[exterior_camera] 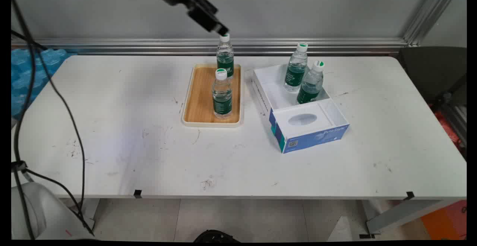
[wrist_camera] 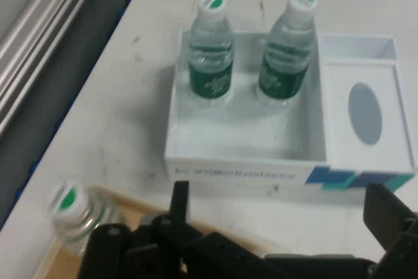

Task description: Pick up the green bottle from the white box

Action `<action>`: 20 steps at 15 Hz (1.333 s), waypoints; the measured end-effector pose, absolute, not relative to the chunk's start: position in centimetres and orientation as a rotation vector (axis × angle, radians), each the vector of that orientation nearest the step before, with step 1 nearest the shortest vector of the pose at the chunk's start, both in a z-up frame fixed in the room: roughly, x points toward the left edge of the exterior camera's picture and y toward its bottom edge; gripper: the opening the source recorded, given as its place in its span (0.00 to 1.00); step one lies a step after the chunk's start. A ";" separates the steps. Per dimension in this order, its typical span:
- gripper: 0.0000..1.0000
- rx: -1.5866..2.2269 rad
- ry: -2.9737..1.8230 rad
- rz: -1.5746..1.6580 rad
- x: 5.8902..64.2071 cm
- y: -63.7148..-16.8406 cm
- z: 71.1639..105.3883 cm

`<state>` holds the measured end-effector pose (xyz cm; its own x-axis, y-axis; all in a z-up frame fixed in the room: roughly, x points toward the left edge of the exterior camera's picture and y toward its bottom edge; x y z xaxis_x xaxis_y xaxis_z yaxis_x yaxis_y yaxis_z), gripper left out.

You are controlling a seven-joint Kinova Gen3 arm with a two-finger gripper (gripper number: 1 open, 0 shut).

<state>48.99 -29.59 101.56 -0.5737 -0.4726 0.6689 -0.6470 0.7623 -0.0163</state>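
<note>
My black gripper [exterior_camera: 219, 29] hangs high over the table's far side, just above and left of the white cap of a water bottle [exterior_camera: 225, 55] with a green label. That bottle stands at the far end of a wooden tray [exterior_camera: 195, 102]; a second bottle [exterior_camera: 222, 94] stands at the tray's near end. In the hand view the gripper [wrist_camera: 284, 210] is open with nothing between its fingers, and the far tray bottle [wrist_camera: 70, 210] shows at the lower left. Beyond the fingers, two more bottles [wrist_camera: 211, 50] [wrist_camera: 287, 47] stand in a white and blue box [wrist_camera: 245, 155].
The box [exterior_camera: 298, 126] lies right of the tray, with its two bottles [exterior_camera: 296, 68] [exterior_camera: 311, 82] in the far compartment and an oval recess in the near one. An aluminium rail [exterior_camera: 335, 45] runs along the table's far edge. Black cables [exterior_camera: 76, 134] hang at the left.
</note>
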 end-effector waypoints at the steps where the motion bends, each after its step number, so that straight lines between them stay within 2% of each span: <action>1: 1.00 0.831 -2.286 0.339 47.7 -29.9 101.4; 10: 1.00 0.862 -2.267 0.312 37.5 -33.5 97.0; 20: 1.00 0.952 -2.309 0.294 28.5 -38.3 88.8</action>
<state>28.53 -38.30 88.76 -0.5504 -0.5602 0.6190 -0.6976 0.7160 0.0278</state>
